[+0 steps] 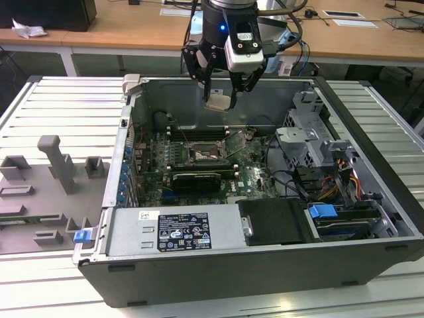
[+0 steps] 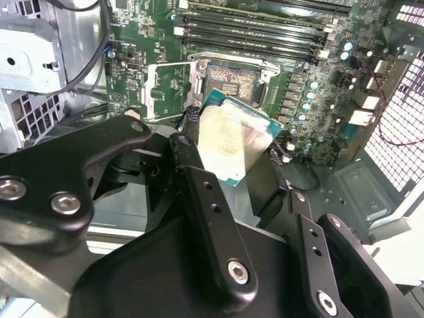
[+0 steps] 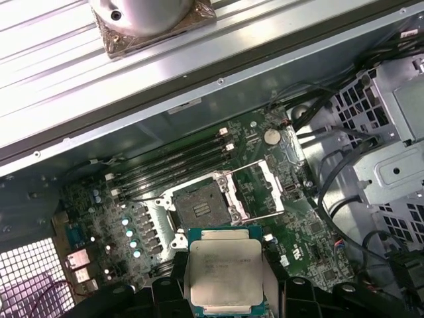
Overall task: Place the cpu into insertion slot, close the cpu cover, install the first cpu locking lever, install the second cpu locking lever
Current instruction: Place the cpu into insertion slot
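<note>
I am pinching the cpu (image 1: 217, 103) by 2 opposite edges with my gripper (image 1: 218, 99), my black fingers (image 3: 165, 291) closing on either side of it so that its pale metal top is facing the wrist cameras. In the exterior view I am hanging over the open computer case (image 1: 371, 199), with the chip in the air well above the motherboard (image 1: 255, 173) and touching nothing but my fingers. In both wrist views the cpu (image 3: 224, 273) is showing its green edge around the silver lid, and in the second wrist view the chip (image 2: 232, 142) is sitting tilted between my finger links (image 2: 199, 192). The insertion slot (image 3: 199, 207) is lying open and bare beyond the chip, its dark square of contacts showing inside the silver frame. The cpu cover (image 3: 273, 189) is lying swung open just beside the slot, green board showing through its cut-out middle; the second wrist view is showing the same slot (image 2: 228, 83) and cover (image 2: 152, 89) side by side. The long black memory slots (image 3: 172, 165) are running just beyond the socket. In the exterior view a black expansion card (image 1: 195, 180) is lying across the board near the socket.
</note>
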`<state>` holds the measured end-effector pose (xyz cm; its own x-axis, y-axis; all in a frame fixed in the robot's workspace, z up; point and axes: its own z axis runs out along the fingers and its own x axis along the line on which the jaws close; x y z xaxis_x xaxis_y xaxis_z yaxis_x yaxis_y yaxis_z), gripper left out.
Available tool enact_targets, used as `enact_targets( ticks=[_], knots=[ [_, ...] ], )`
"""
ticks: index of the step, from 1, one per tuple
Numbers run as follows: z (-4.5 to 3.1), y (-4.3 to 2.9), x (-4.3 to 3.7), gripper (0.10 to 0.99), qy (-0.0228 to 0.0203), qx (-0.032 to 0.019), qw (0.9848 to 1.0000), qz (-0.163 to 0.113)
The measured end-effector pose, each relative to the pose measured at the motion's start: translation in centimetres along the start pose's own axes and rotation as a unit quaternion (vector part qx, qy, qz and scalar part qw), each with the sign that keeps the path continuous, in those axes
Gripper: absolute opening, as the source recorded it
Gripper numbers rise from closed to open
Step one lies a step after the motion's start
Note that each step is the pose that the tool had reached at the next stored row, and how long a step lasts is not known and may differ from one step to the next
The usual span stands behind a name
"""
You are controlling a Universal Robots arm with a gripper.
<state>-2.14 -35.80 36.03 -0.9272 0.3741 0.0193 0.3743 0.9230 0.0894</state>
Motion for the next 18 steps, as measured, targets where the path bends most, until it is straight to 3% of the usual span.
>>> enact_targets(
  ticks=[18],
  knots=[
    [0.0, 0.0, 0.0, 0.529, -0.0022, -0.0004, 0.9997, 0.024]
  ],
)
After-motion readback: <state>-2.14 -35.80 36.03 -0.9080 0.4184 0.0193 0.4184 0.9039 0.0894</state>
